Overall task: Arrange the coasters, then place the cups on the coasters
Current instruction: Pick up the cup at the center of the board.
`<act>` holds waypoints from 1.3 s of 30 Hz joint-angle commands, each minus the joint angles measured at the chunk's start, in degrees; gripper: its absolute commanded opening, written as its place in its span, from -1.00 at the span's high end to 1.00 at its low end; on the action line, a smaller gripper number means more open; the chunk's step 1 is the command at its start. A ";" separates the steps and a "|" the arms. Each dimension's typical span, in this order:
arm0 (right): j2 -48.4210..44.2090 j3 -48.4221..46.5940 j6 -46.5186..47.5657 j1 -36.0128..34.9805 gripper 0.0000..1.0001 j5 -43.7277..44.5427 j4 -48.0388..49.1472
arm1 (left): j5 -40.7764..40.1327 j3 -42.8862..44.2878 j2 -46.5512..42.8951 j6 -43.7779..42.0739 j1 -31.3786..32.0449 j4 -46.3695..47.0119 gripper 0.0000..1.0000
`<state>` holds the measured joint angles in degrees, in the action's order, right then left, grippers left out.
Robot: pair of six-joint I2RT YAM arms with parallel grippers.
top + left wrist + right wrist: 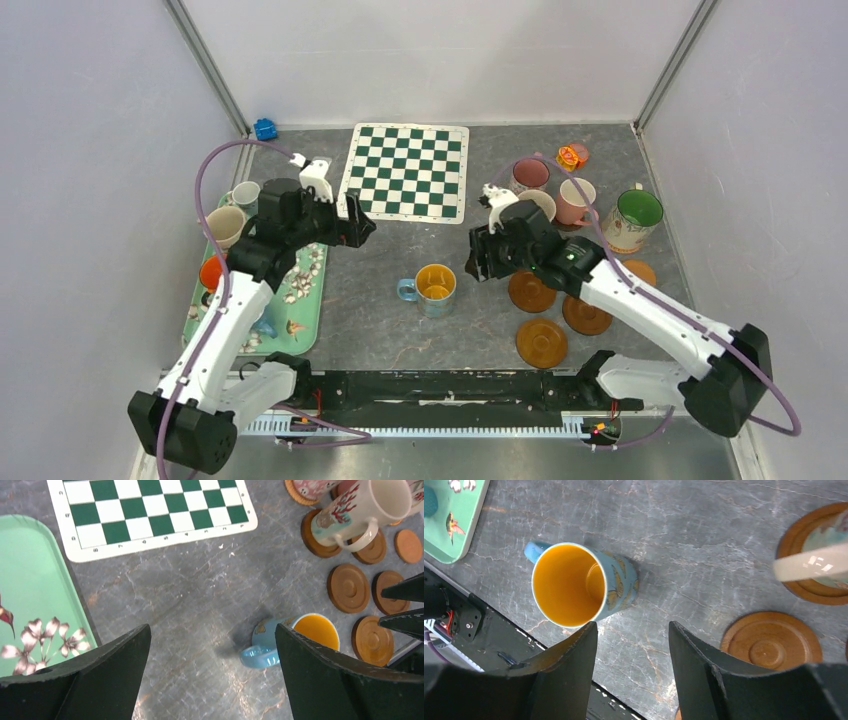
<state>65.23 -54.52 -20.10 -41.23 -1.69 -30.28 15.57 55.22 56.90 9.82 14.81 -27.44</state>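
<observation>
Two claws, both released and both empty. The left gripper [212, 632] is spread wide above the bare bench [190, 595], between the chequered mat [150, 515] and the blue-handled cup [295, 637]. Its fingers touch nothing, and the cup sits close beside one of them in the left wrist view. The right gripper [632, 630] is parted roughly halfway with nothing between its fingers. It hangs over the bench next to the same cup, whose yellow-orange mouth lies near one fingertip. That cup stands upright on the bare bench near the middle, on no coaster.

Eight cups show from above. Three are on the mint-green tray [35, 570] by the left edge: a small white cup [243, 193], a cream cup [224, 224] and an orange cup [211, 272]. The blue-handled one is in the middle. The other four are grouped toward the far right corner, the green-lined cup [634, 212] nearest the right edge.

At least seven coasters [348, 581] can be counted in the left wrist view, all on the right half of the bench. Two are under cups, one of them beneath a patterned cup [350, 510]. Five are bare, four of them dark brown and one a lighter tan coaster [408, 545].
</observation>
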 commanded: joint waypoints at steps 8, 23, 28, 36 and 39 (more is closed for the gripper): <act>11.77 -8.58 -1.74 -8.12 -0.12 6.93 1.43 | -9.59 -8.45 -9.20 2.04 -0.15 -3.97 -0.99; 23.98 -13.64 -2.54 -11.66 0.24 11.75 -1.36 | -12.60 -12.07 -14.27 1.16 2.27 -3.12 -0.99; 22.28 -14.24 -2.97 -11.65 0.77 14.18 -1.79 | -14.33 -11.91 -14.37 1.07 2.86 -3.56 -0.99; 18.39 -18.64 -2.17 -10.99 1.00 16.95 -4.86 | -15.37 -11.79 -14.48 1.07 3.03 -4.10 -0.99; 16.53 -20.52 -2.18 -9.74 1.00 16.92 -6.46 | -15.37 -11.86 -14.55 1.10 3.03 -4.19 -0.99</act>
<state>88.14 -68.42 -21.82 -52.23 13.74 -38.28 1.39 42.98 43.11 10.09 17.50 -32.10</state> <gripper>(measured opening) 0.034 0.993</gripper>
